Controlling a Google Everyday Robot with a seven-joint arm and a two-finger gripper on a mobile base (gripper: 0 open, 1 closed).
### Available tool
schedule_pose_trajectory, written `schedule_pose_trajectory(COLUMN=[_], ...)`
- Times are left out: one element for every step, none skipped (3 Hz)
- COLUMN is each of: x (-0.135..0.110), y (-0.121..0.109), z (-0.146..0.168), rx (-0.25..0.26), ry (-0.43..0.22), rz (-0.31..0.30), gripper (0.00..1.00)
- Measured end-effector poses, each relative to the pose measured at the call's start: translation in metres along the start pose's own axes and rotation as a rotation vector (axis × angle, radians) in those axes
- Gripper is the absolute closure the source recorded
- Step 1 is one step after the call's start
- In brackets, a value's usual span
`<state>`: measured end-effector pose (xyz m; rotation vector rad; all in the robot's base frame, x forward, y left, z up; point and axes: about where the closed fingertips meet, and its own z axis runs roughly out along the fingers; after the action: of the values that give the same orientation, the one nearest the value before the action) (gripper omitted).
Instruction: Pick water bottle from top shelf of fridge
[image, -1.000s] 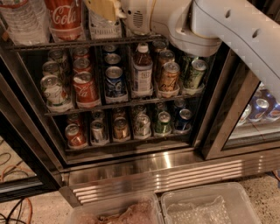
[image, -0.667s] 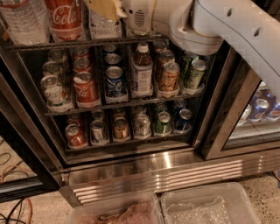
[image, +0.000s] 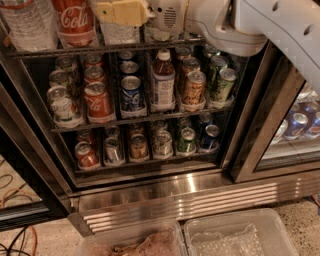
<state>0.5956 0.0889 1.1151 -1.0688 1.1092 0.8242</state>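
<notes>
A clear ribbed water bottle (image: 27, 25) stands at the far left of the top shelf (image: 100, 48) of the fridge (image: 200, 197), left of a red Coca-Cola bottle (image: 75, 20). My gripper (image: 122, 11), with pale yellow pads, reaches in over the top shelf to the right of the Coca-Cola bottle. It sits against a second clear crinkly bottle (image: 120, 34), of which only the lower part shows beneath it. The white arm (image: 260, 25) comes in from the upper right. The bottle tops are cut off by the frame edge.
Two lower wire shelves hold rows of cans (image: 95, 100) and a small bottle (image: 162, 82). The dark door frame (image: 260, 120) stands to the right, with more cans (image: 300, 125) behind the neighbouring glass. Two clear plastic bins (image: 235, 235) sit on the floor in front. Cables (image: 15, 200) lie at the left.
</notes>
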Motion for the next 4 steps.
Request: schedule_pose_trajectory(x=[-0.009,-0.010,0.000,0.005], y=[0.023,0.048,0.058,0.061], z=[-0.018,-0.032,-0.042,-0.049], rx=[-0.132,-0.254,-0.305,-0.330], ry=[0.007,0.013,0.027,0.041], rz=[0.011,0.027,0.051,0.057], gripper=[1.00,1.00,1.00,1.00])
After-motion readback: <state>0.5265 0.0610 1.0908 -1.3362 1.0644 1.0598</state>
